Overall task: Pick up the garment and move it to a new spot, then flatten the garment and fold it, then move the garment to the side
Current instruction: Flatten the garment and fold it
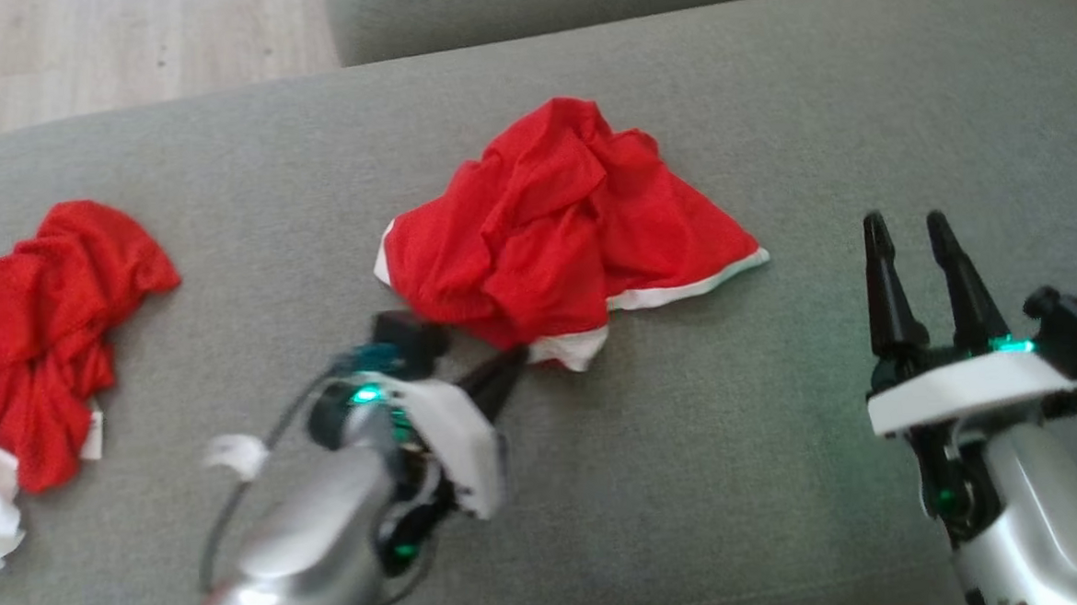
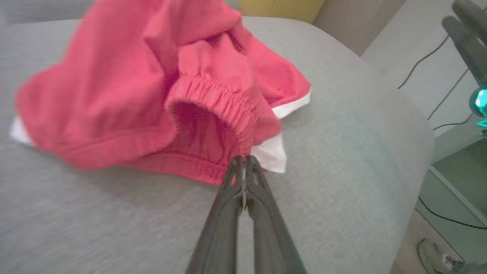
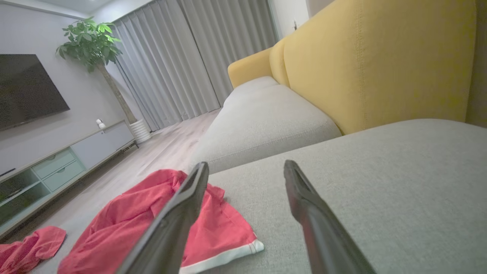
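Observation:
The garment (image 1: 553,219), red shorts with white trim, lies crumpled in the middle of the grey sofa cushion (image 1: 769,124). My left gripper (image 1: 512,357) reaches it from the near side, its fingers shut on the lower edge. In the left wrist view the closed tips (image 2: 243,160) pinch the elastic waistband of the garment (image 2: 144,87) beside a white hem corner. My right gripper (image 1: 911,226) stands open to the right of the garment, apart from it, with nothing between its fingers. From the right wrist, the garment (image 3: 125,224) sits left of and behind that open gripper (image 3: 245,167).
A second red and white piece of clothing (image 1: 33,338) lies bunched at the cushion's left edge. A yellow sofa back (image 3: 380,61) rises on the far right. Wooden floor (image 1: 74,50) lies beyond the cushion, and a TV cabinet (image 3: 57,163) stands by the wall.

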Robot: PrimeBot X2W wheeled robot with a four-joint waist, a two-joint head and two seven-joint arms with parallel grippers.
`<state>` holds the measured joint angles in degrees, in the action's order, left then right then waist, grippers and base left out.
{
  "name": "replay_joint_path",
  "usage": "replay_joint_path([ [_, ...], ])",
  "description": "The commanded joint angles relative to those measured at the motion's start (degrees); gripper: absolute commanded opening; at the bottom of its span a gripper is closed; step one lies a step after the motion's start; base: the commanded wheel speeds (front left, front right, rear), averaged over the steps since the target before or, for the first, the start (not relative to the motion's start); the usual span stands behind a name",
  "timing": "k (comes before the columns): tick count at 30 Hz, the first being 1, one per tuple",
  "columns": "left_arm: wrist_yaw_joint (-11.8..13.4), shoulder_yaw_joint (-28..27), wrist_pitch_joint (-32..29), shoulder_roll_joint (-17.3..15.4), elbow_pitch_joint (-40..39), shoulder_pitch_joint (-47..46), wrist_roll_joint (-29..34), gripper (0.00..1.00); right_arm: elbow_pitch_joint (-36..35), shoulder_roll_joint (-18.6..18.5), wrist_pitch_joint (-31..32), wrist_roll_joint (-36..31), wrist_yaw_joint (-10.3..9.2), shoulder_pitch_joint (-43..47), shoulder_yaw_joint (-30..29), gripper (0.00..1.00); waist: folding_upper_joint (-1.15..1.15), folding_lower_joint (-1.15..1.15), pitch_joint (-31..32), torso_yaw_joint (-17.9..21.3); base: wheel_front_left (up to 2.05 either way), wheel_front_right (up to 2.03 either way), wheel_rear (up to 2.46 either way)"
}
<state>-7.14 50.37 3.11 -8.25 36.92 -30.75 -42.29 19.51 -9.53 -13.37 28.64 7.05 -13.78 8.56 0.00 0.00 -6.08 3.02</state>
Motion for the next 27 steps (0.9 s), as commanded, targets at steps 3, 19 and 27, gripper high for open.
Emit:
replay_joint_path([
  [3, -0.35, -2.39, -0.78, -6.09, -5.63, -0.12, -2.85, 0.0, -2.11, -0.07, 0.8, -0.82, 0.44, 0.29, 0.21, 1.0, 0.0, 0.0, 0.9, -1.46, 0.0, 0.0, 0.0],
  [19, 0.5, -5.47, -10.46, -25.88, -17.29, 11.36, -11.6, 1.0, -3.22, -1.1, 7.95, -1.88, 0.44, 1.98, 0.71, 1.0, 0.0, 0.0, 1.06, -4.1, 0.0, 0.0, 0.0],
  [27, 6.53, -10.12, -0.66, -29.0, -18.55, 12.19, -8.54, 1.0, -3.91, -0.98, 8.69, -2.43, 0.44, 3.01, 0.59, 1.0, 0.0, 0.0, 2.16, -3.74, 0.0, 0.0, 0.0],
])
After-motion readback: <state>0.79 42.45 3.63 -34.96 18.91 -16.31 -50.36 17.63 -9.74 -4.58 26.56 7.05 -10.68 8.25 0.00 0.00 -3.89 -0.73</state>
